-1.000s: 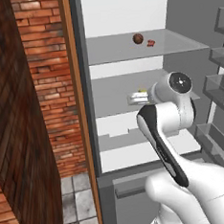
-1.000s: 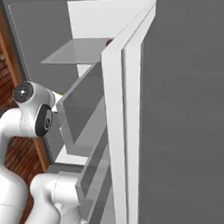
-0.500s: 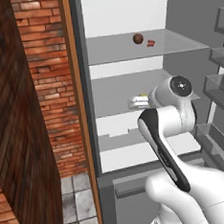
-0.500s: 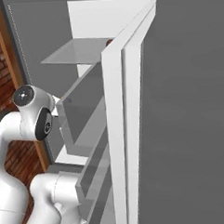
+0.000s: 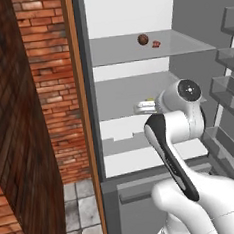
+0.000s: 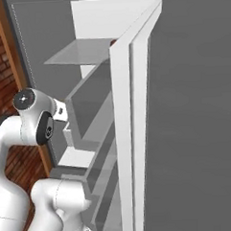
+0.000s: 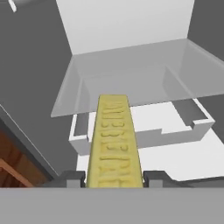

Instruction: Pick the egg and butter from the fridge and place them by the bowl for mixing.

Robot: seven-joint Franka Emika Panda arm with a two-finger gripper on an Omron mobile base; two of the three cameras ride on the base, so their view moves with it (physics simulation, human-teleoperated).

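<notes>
The butter [image 7: 113,142] is in my gripper [image 7: 114,178], and I see it best in the hand view: the yellow stick runs straight away from the camera, with one dark fingertip pressed on each long side near its close end. The jaws are held well apart, and the thick stick is the only thing between them. I judge that holding it along its length keeps it in line with the hand, so it can pass out of the opening without catching the shelf edges.

In the left base view, a small piece of the stick [image 5: 149,103] shows just past the white wrist, above the middle shelf [image 5: 122,96] and apart from it. So the butter is lifted and carried, not resting on anything.

The arm reaches into the fridge [image 5: 130,17] from the front, and the open door [image 6: 133,135] with its racks stands on the right side. I think this is why the elbow is kept to the middle of the opening.

Further back and higher, the egg [image 5: 143,39] sits on the top shelf [image 5: 133,50], with a tiny red item [image 5: 156,44] just beside it. The egg is not yet taken; it waits for a second trip.

The bowl I cannot place from here. My judgement is that the next move is to draw the butter out of the fridge and carry it there.
</notes>
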